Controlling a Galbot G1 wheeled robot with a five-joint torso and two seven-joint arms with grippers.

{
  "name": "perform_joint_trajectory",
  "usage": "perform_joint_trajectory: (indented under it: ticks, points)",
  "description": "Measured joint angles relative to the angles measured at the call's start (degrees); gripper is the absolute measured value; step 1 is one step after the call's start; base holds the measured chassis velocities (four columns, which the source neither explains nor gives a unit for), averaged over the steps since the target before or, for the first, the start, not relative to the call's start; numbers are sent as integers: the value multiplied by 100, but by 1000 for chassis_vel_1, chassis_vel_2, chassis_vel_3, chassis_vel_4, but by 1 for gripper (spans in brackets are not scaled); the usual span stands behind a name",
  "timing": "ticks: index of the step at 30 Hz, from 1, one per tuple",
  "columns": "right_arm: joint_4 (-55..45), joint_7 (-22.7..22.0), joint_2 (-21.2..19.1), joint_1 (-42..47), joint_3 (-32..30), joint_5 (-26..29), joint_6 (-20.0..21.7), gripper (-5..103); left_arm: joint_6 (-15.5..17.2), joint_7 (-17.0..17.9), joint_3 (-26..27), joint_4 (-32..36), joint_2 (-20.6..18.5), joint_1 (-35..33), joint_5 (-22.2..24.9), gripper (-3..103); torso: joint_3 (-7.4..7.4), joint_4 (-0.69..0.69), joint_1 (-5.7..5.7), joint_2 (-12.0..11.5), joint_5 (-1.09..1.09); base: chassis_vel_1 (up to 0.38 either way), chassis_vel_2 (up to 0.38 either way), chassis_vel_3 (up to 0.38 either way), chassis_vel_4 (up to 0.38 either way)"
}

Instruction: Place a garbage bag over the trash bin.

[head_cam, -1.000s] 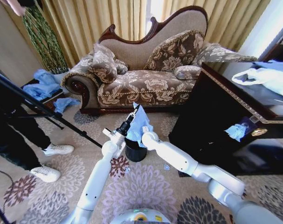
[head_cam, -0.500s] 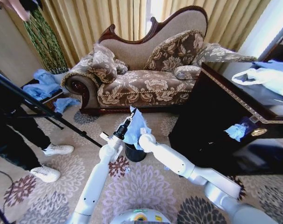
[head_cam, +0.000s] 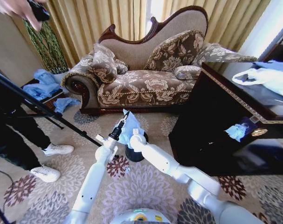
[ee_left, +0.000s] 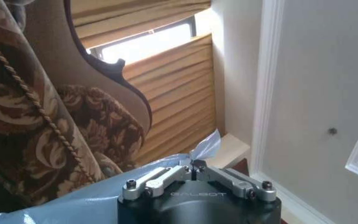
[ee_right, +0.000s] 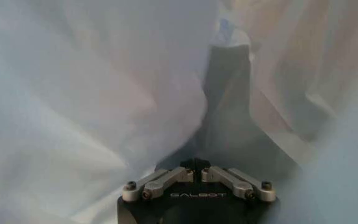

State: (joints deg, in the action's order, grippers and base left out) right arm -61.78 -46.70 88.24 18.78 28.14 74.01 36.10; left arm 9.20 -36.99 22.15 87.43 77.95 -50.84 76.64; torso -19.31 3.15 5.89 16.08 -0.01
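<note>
Garbage bag (head_cam: 130, 127): crinkled translucent light-blue plastic

My left arm reaches forward from about seven o'clock, forearm rising toward one o'clock, and the left gripper (head_cam: 124, 116) points up and away from me. On its wrist camera the fingers (ee_left: 166, 175) are pinched together on the garbage bag (head_cam: 130, 128). My right arm comes in from five o'clock and stretches toward eleven, wrist low beside the left one. The right gripper (ee_right: 196, 169) looks closed on the same bag, though film hides its tips.
</note>
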Motion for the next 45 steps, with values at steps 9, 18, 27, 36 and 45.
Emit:
perform_joint_trajectory:
  ticks: [9,18,27,36,45]
  points:
    - [-389,-96,-294,119,-212,67,-51,0,31,-34,-109,16,-60,119,51,0,0,0,0,0,2,0,0,0,0]
    - [-1469,-535,-857,123,-389,690,-35,0,68,158,-243,475,-115,145,62,0,0,0,0,0,2,0,0,0,0]
    - [-1947,-190,-1603,139,-705,393,17,0,-29,348,-372,561,-139,129,72,0,0,1,0,0,2,0,0,0,0]
    - [-2480,41,-1940,407,-1171,291,-36,0,-183,789,-760,744,-148,455,80,0,0,-1,0,0,2,0,0,0,0]
    - [-3640,1022,-2859,1112,-1994,455,68,19,-188,928,-1032,631,-342,927,167,0,0,0,-1,0,3,0,0,0,0]
